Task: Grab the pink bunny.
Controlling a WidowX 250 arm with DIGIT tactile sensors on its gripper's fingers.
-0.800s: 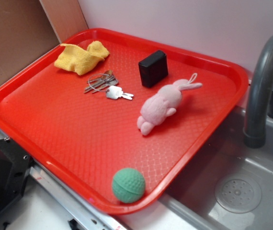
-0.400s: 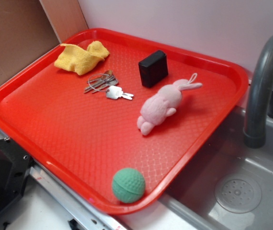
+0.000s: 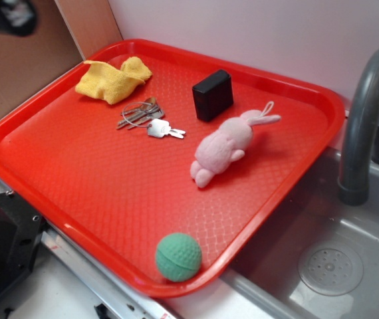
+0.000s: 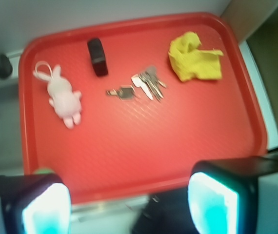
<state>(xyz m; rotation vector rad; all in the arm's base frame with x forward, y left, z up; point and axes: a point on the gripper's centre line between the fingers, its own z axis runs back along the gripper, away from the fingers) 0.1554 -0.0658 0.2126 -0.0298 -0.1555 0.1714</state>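
Your tool hangs released, its two pads wide apart, high over the red tray, so nothing is grasped yet, and the pink bunny lies on its side just beside the black box, free to be approached from above.

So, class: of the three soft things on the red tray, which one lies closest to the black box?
The pale pink plush bunny, just beside the black box; the yellow cloth and green dimpled ball lie farther off.
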